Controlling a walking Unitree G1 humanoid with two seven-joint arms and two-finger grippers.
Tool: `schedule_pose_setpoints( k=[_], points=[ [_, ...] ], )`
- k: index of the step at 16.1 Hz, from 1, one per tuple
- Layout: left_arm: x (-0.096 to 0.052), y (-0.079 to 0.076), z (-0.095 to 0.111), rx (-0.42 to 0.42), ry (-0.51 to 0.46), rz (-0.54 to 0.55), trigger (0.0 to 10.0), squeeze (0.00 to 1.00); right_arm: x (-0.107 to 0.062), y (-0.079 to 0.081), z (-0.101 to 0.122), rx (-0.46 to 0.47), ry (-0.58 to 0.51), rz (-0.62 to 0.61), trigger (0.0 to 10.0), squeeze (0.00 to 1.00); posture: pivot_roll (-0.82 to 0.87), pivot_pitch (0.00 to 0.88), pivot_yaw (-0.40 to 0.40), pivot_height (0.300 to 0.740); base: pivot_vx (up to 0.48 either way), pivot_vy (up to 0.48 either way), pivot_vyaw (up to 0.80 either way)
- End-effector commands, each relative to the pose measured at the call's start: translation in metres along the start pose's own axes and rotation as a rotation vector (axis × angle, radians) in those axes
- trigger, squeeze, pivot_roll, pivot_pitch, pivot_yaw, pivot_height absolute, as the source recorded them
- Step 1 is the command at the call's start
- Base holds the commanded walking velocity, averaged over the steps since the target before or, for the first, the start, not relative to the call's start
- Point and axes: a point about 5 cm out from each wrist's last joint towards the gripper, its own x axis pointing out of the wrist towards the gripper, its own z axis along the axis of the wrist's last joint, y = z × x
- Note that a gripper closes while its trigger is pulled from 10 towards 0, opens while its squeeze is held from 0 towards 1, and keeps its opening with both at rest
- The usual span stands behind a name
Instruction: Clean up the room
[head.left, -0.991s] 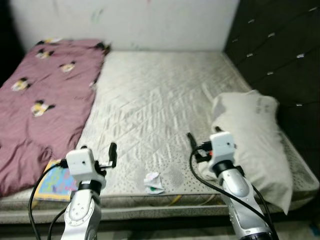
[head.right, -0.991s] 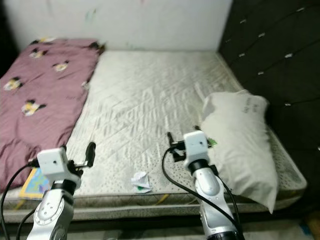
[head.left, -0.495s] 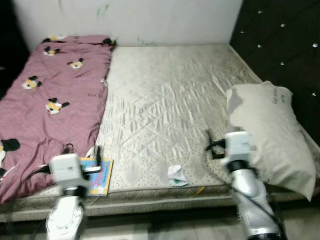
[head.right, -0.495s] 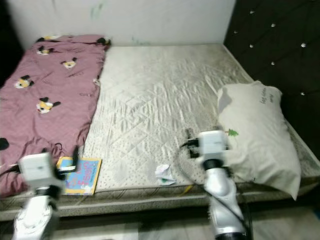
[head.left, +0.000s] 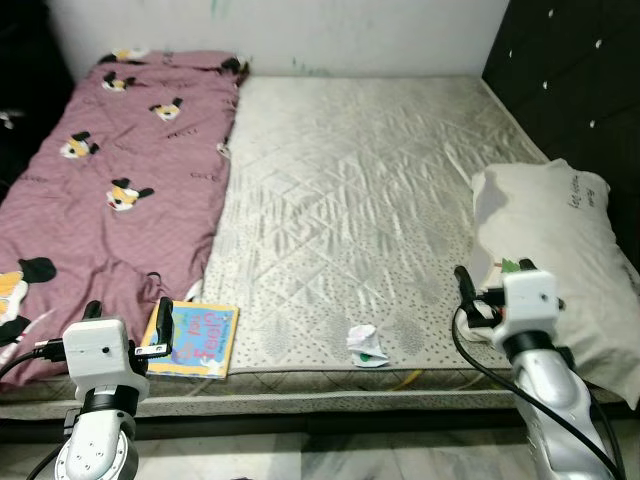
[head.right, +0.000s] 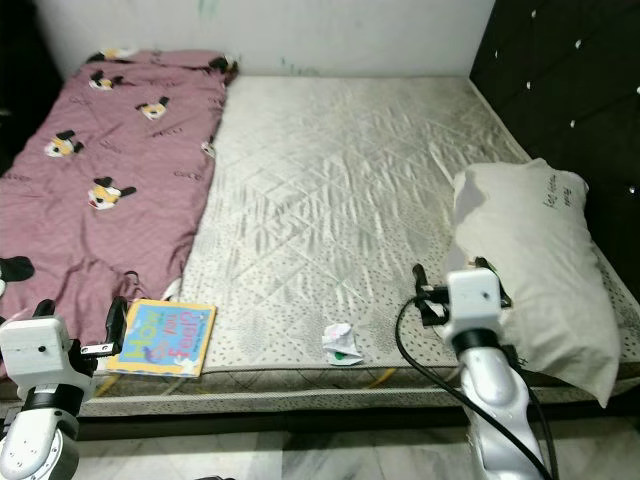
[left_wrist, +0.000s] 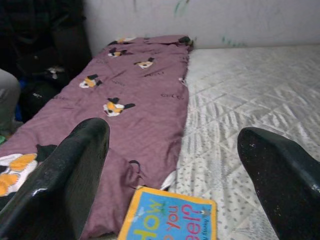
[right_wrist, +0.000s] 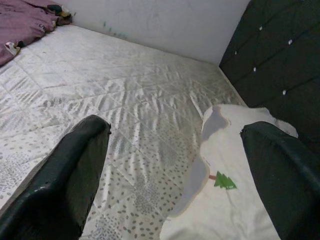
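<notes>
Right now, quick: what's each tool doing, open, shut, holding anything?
Left tool: open, holding nothing, above the picture book.
Right tool: open, holding nothing, beside the pillow.

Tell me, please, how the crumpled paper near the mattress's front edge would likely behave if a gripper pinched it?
The crumpled paper looks thin and creased, so it would probably be very light and crush further under the fingers. Lying loose on the smooth quilted mattress, it may well slide away if nudged. It looks irregular, so rolling seems unlikely.
</notes>
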Motion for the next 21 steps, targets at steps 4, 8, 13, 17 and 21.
schedule_pose_setpoints(
  k=[4,8,13,17,21],
  points=[
    [0.004,-0.008,-0.001,-0.011,0.01,0.011,10.0,0.0,0.001,0.013,0.005,0.064,-0.002,0.017,10.0,0.0,0.09,0.103,-0.026,0.74,0.0,0.0,0.0],
    [0.004,-0.013,-0.001,-0.012,0.011,0.008,10.0,0.0,0.001,0.023,0.005,0.076,0.004,0.044,10.0,0.0,0.09,0.11,-0.032,0.74,0.0,0.0,-0.8],
    [0.008,-0.016,0.0,-0.012,0.003,-0.004,10.0,0.0,0.003,0.026,0.006,0.075,0.003,0.056,10.0,0.0,0.09,0.11,-0.03,0.74,0.0,0.0,-0.12],
    [0.009,-0.018,0.002,-0.037,-0.001,-0.032,10.0,0.0,0.004,0.028,0.005,0.08,0.006,0.054,10.0,0.0,0.1,0.105,-0.026,0.74,0.0,0.0,0.0],
    [0.01,-0.022,0.003,-0.048,-0.007,-0.075,10.0,0.0,0.005,0.031,0.006,0.08,0.003,0.06,10.0,0.0,0.1,0.108,-0.026,0.74,0.0,0.0,0.0]
  ],
)
